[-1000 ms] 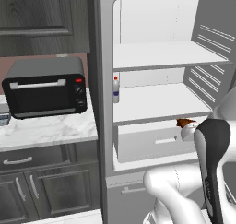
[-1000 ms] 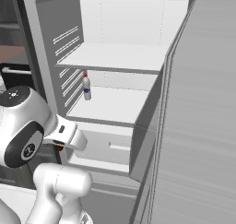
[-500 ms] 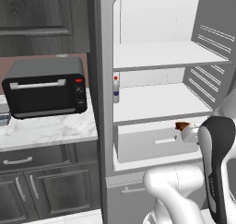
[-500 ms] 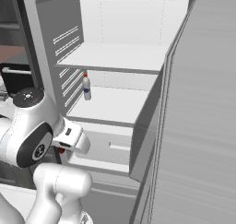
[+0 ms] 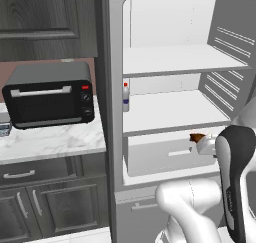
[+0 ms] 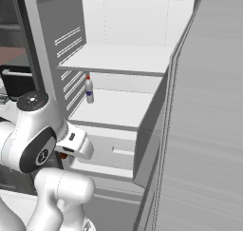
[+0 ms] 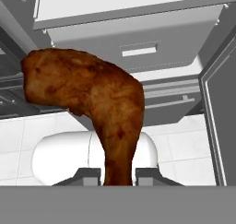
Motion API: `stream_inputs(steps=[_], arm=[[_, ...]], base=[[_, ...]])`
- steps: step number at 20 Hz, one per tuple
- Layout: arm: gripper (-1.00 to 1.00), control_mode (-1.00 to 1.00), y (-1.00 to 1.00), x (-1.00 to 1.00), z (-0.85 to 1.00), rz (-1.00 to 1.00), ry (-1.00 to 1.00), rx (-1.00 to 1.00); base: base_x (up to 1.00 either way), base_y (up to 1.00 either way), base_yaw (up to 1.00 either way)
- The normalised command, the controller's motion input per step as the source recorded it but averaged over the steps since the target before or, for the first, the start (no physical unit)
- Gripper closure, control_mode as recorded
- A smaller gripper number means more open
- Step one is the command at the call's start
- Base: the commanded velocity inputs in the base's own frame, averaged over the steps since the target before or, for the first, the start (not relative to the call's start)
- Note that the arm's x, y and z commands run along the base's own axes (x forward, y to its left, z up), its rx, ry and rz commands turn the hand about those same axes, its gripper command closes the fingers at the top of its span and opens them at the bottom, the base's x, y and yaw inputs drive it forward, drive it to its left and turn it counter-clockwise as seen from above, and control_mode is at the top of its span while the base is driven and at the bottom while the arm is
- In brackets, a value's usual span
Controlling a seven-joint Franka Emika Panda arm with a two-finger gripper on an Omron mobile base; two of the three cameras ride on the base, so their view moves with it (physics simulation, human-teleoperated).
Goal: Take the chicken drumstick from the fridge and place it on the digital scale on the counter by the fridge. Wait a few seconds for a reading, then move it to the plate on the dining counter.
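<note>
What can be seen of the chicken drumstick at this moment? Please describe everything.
The chicken drumstick is glossy reddish-brown cooked meat, with a broad, lumpy end that narrows to a thin end. In the hand view the thin end sits between the gripper's two dark fingertips, which are shut on it, and the broad end points away. It hangs in the air in front of the open fridge's white drawer, touching nothing else.

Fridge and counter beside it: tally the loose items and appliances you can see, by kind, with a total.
Chicken drumstick, held in the gripper: 1
Bottle on the middle shelf of the fridge: 1
Black toaster oven on the counter: 1
Total: 3
A small object at the counter's left edge is cut off by the frame; not counted.
</note>
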Motion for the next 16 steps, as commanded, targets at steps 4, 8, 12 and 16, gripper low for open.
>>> stream_inputs(steps=[4,8,12,16], arm=[[1.0,-1.0,0.0,0.0,0.0,0.0,0.0,0.0],[1.0,-1.0,0.0,0.0,0.0,0.0,0.0,0.0],[1.0,-1.0,0.0,-0.02,0.0,0.0,0.0,0.0],[1.0,1.0,0.0,0.0,0.0,0.0,0.0,0.0]], base=[[0.0,0.0,0.0],[0.0,0.0,0.0],[0.0,0.0,0.0],[-0.4,0.37,0.0]])
